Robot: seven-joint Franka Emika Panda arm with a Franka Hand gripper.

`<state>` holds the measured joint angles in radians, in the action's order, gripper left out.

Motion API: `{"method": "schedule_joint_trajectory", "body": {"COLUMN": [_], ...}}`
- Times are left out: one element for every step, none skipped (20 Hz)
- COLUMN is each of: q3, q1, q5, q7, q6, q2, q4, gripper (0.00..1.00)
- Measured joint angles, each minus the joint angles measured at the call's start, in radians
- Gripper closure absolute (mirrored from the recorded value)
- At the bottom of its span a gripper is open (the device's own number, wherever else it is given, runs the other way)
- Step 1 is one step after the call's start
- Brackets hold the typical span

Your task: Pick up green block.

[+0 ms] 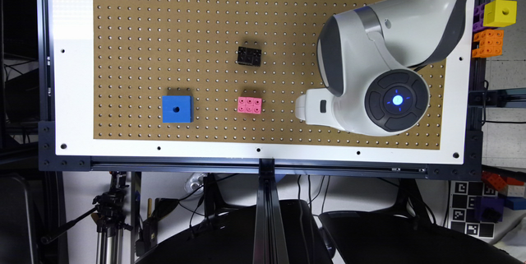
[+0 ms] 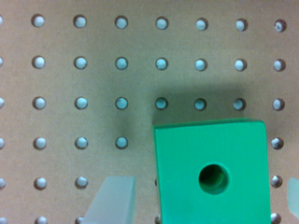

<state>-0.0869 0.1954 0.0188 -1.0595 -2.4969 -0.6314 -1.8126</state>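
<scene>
On my wrist view the gripper is spread wide, one finger on each side of the green block, not touching. The block sits flat on the pegboard, its round hole facing up.

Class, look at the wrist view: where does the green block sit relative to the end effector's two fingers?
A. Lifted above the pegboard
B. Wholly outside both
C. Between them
C: the green block rests on the pegboard with one finger on each side.
</scene>
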Motion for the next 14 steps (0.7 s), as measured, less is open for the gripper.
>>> {"method": "schedule_joint_trajectory", "body": {"q3": [0.0, 0.0, 0.0, 0.0, 0.0, 0.0, 0.0, 0.0, 0.0, 0.0, 0.0, 0.0, 0.0, 0.0], "q1": [0.0, 0.0, 0.001, 0.001, 0.001, 0.001, 0.001, 0.001, 0.001, 0.001, 0.002, 0.002, 0.002, 0.002], "q5": [0.001, 0.0026, 0.0073, 0.0074, 0.0087, 0.0088, 0.009, 0.0091, 0.0092, 0.0092, 0.0093, 0.0093, 0.0093, 0.0093], "q7": [0.0, 0.0, -0.002, -0.002, -0.002, -0.002, -0.002, -0.002, -0.002, -0.002, -0.002, -0.002, -0.002, -0.002], "q6": [-0.009, -0.018, -0.011, -0.007, -0.008, -0.006, -0.006, -0.006, -0.006, -0.006, -0.006, -0.006, -0.006, -0.006], "q2": [-0.022, -0.046, -0.057, -0.064, -0.069, -0.071, -0.071, -0.071, -0.071, -0.071, -0.071, -0.071, -0.071, -0.071], "q4": [0.011, 0.024, 0.045, 0.057, 0.063, 0.066, 0.066, 0.066, 0.066, 0.066, 0.066, 0.066, 0.066, 0.066], "gripper": [0.0, 0.0, 0.0, 0.0, 0.0, 0.0, 0.0, 0.0, 0.0, 0.0, 1.0, 1.0, 1.0, 1.0]}}
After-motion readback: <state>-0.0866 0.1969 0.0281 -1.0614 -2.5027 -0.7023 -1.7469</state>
